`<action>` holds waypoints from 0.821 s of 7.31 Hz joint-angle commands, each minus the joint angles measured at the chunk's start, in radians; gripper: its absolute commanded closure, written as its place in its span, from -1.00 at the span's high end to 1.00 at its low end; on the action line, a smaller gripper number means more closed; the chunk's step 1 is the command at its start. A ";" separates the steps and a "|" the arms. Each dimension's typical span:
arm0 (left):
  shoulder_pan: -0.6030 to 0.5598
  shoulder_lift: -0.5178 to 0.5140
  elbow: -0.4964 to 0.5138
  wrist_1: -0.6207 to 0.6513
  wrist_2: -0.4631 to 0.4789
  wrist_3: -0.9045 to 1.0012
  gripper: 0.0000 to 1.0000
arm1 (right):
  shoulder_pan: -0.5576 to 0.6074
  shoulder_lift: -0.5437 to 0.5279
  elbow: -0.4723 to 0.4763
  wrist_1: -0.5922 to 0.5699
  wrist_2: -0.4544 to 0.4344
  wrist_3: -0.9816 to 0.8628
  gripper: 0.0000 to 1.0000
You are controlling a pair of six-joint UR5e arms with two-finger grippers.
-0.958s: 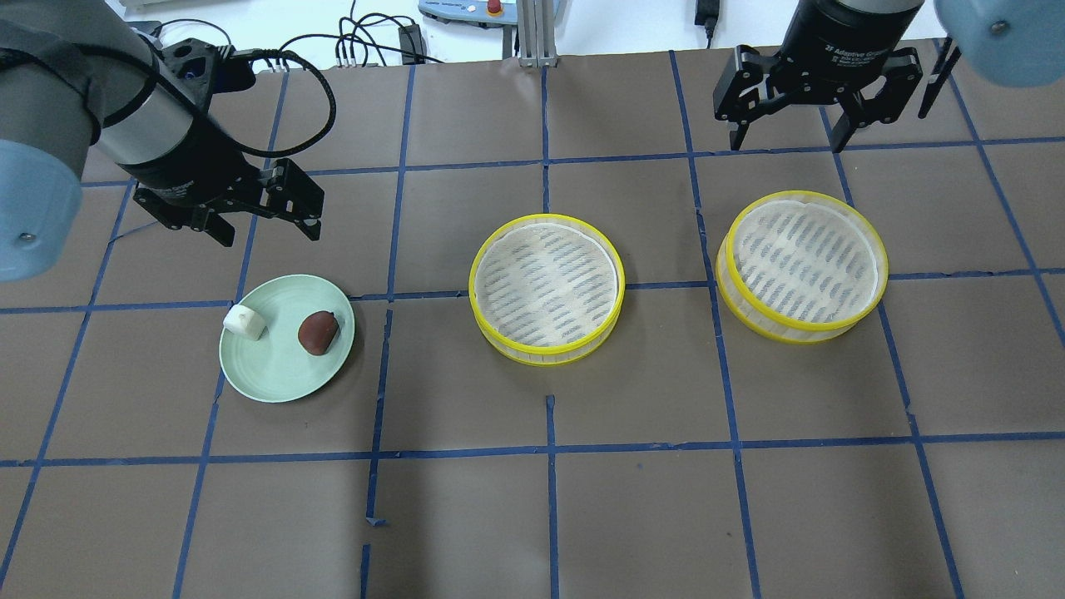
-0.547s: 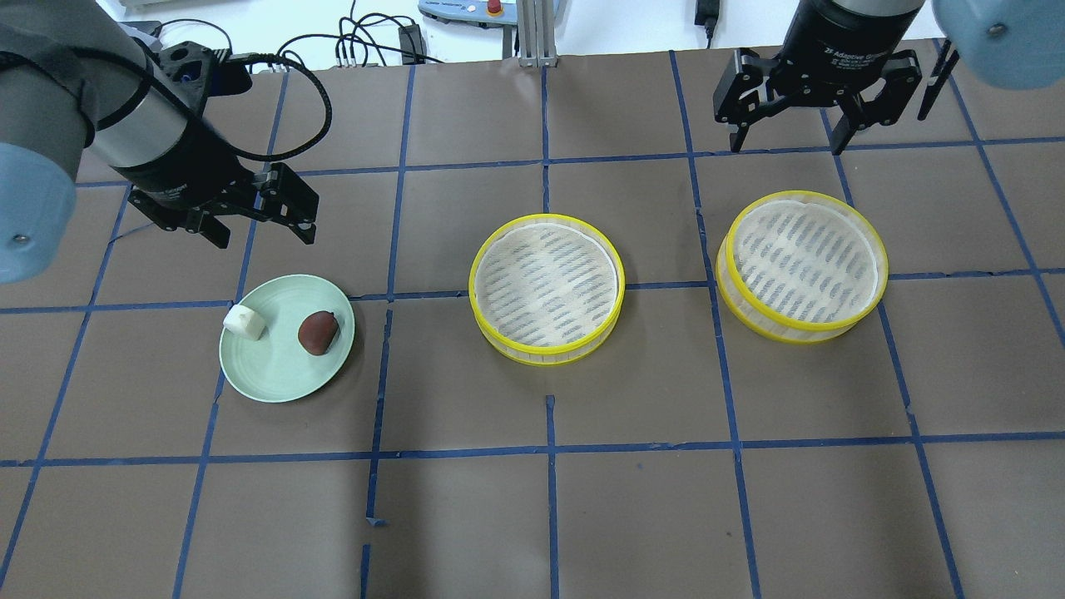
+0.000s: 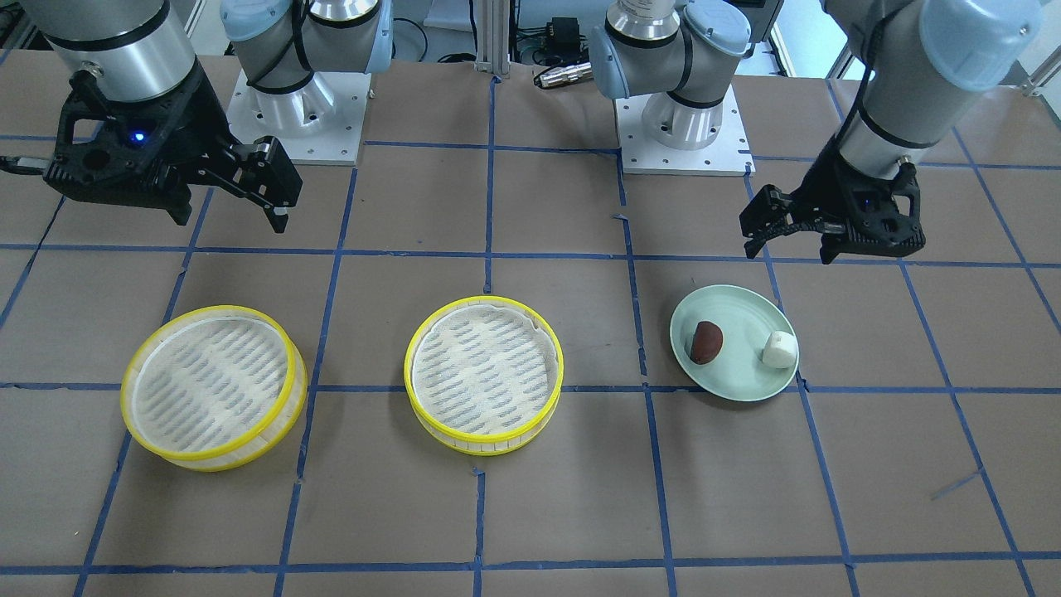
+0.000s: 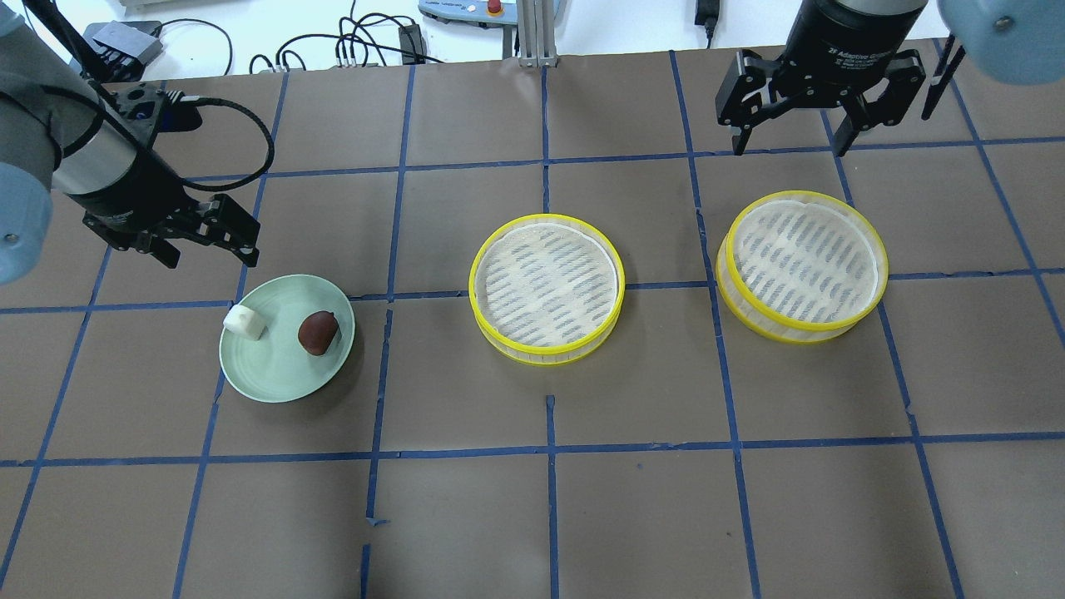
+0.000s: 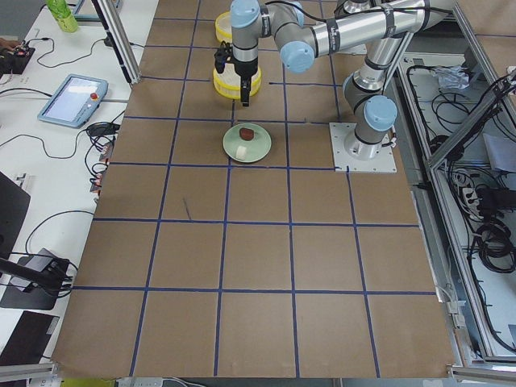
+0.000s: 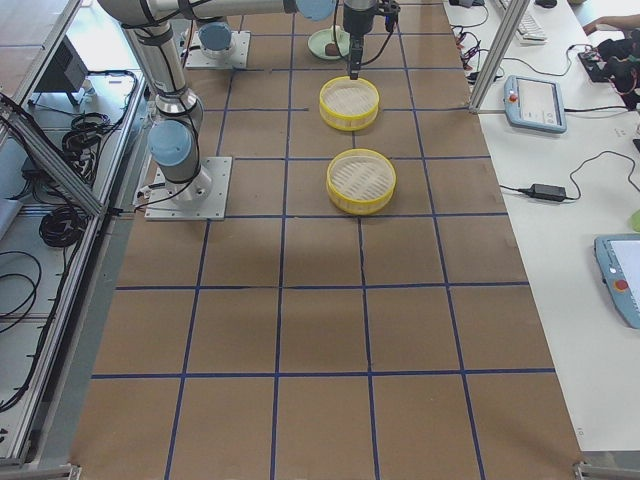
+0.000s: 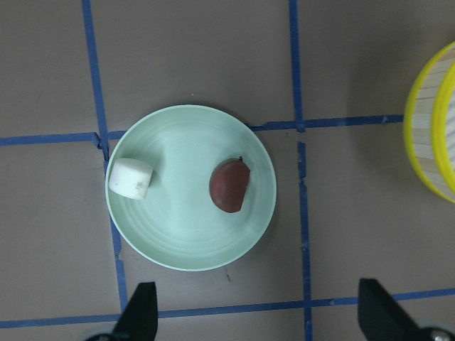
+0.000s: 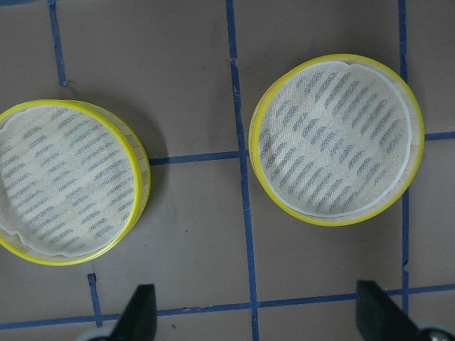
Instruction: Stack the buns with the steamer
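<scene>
Sitting at the plate (image 4: pixel 274 376) rim, white bun (image 4: pixel 244 322) clears brown bun (image 4: pixel 318 332).

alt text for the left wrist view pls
A pale green plate on the brown table holds a white bun at its left edge and a reddish-brown bun right of centre. The left end effector, open, shows at the bottom; a yellow steamer at right.
</scene>
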 commanded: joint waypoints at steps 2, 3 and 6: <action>0.033 -0.158 -0.071 0.236 0.081 0.053 1.00 | -0.013 0.020 0.037 -0.002 0.013 0.009 1.00; 0.033 -0.230 -0.071 0.286 0.097 0.052 1.00 | -0.024 0.043 0.097 -0.027 0.003 0.004 1.00; 0.033 -0.338 -0.073 0.326 0.098 0.050 0.85 | -0.168 0.083 0.328 -0.385 0.003 -0.182 1.00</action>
